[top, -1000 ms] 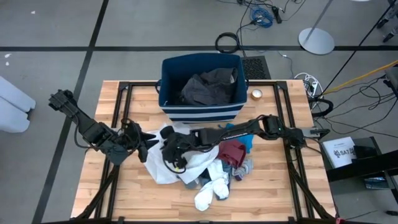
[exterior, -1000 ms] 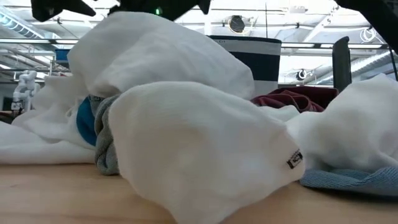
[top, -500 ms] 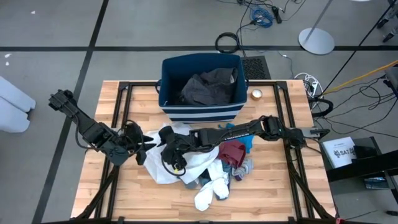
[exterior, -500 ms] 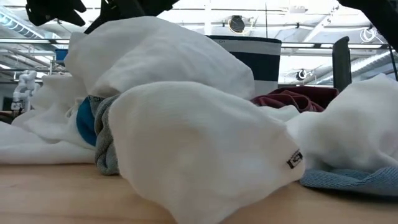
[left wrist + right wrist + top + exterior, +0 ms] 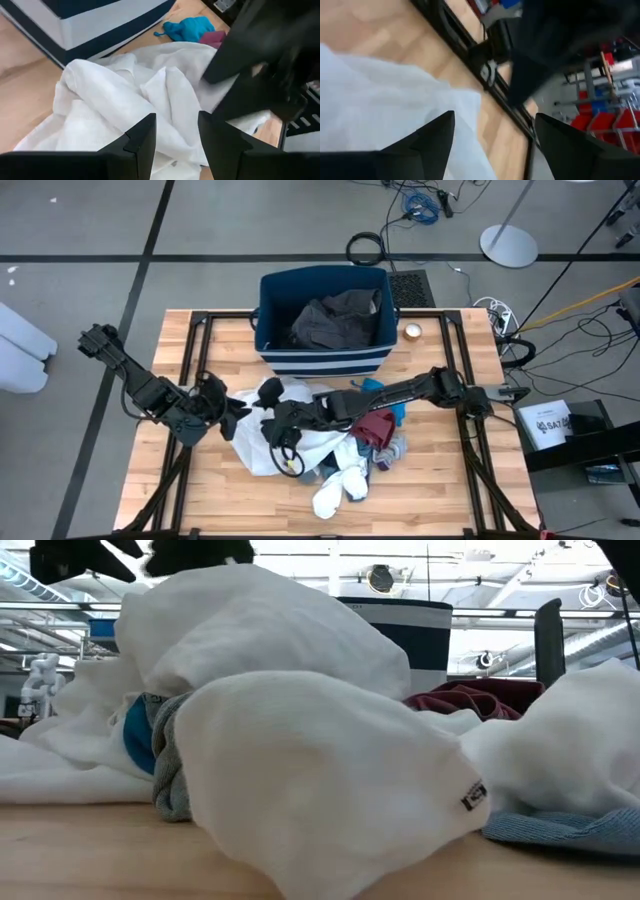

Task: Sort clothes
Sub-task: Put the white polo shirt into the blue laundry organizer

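L gripper sits at table 9 o'clock side, just beside the left edge of the clothes pile. Wrist view: its fingers stand part open w/ a gap between them, nothing in the gap; white garment lies right past the tips. Can't tell if tips touch the fabric.

White garment is the biggest piece, spread mid-table, about table centre. R gripper is up above it at the pile's 9 o'clock edge, arm reaching across from 3 o'clock over the pile. R fingers stand wide apart, white cloth under them, not pinched afaict – no grip seen.

Navy bin w/ white stripes at table 12 o'clock, dark grey garment inside it.

Rest of pile, moving right: bright blue piece at pile's 1 o'clock, just below bin; maroon piece at 3 o'clock, touching the white garment; white socks at 5–6 o'clock, nearest table front edge; grey sock beside the maroon.

Low view: white fabric fills most of frame, maroon behind it, bin at back.
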